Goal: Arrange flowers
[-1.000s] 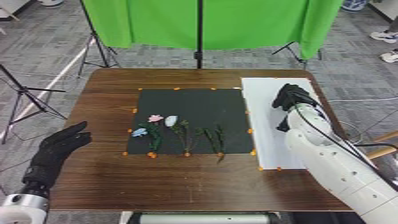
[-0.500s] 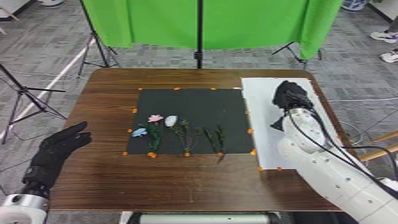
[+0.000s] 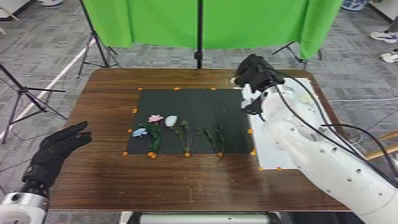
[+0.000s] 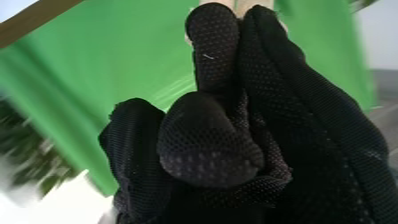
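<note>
In the head view, my right hand [image 3: 258, 73] is over the back left part of the white board [image 3: 311, 117], its thumb apart from its loosely bent fingers. The right wrist view shows this hand [image 4: 302, 105] with a pale thing [image 4: 235, 5] at its fingertips; whether it touches them I cannot tell. My left hand [image 3: 62, 143] stays open beside the table's left edge. On the dark mat [image 3: 191, 102] lie a blue flower [image 3: 139, 132], a pink flower [image 3: 155, 118], a white flower [image 3: 171, 120] and green stems [image 3: 213, 137].
The brown table [image 3: 191, 187] extends in front of the mat. Orange marks [image 3: 187, 154] line the mat's edges. A green cloth [image 3: 258, 25] hangs behind the table, with a black stand [image 3: 200, 55] in front of it.
My right hand has moved left and towards the table's back edge, from over the middle of the white board. The left hand and the flowers on the mat have stayed still.
</note>
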